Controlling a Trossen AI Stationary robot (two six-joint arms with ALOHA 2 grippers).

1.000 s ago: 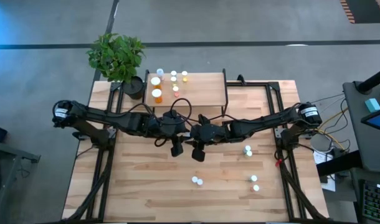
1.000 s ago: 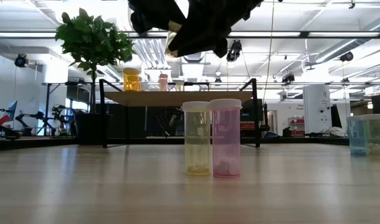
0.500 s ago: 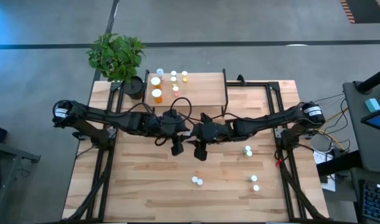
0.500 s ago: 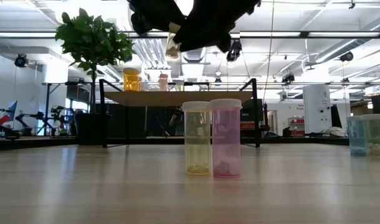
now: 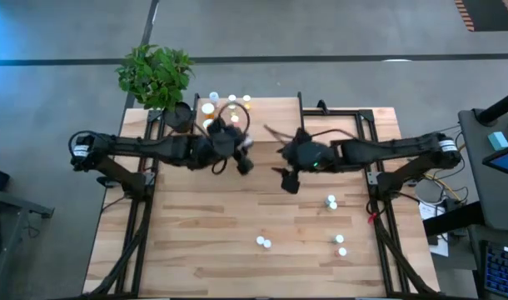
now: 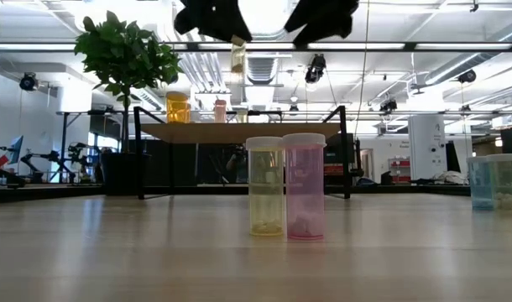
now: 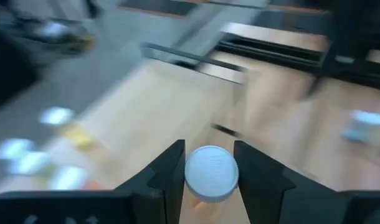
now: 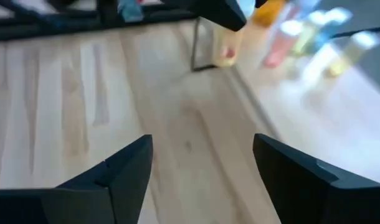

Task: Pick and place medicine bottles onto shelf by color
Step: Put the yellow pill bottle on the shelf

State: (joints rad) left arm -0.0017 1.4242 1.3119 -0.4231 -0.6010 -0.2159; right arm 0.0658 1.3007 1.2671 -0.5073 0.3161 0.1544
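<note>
My left gripper (image 5: 245,163) is up over the table's middle, just in front of the shelf (image 5: 271,125), shut on a pale yellowish medicine bottle (image 6: 237,57) with a white cap (image 7: 211,173). My right gripper (image 5: 289,179) hangs open to its right, its fingers (image 8: 124,171) wide apart with nothing between them. Several bottles (image 5: 232,102) stand on the shelf's far-left part. On the table a yellow bottle (image 6: 265,186) and a pink one (image 6: 304,185) stand side by side. A pale blue one and a pale yellowish one stand further right. My left gripper pinches the bottle between its two fingers (image 7: 168,171) at the cap end (image 7: 210,186), one finger on either side. The fingers slant forward and down toward the shelf. The bottle hangs about upright below them, lifted clear of table and shelf.
A potted plant (image 5: 156,75) stands at the table's far left corner, beside the shelf. The shelf's black legs (image 5: 301,117) rise at its right end. Small pairs of bottles stand at the near middle (image 5: 262,242) and near right (image 5: 341,244) of the table (image 5: 196,250).
The two grippers, close together around the bottle a second ago, have parted. My left gripper has risen and carried the bottle toward the far edge and the shelf, turning as it went. My right gripper has drawn away up and toward the table's right.
</note>
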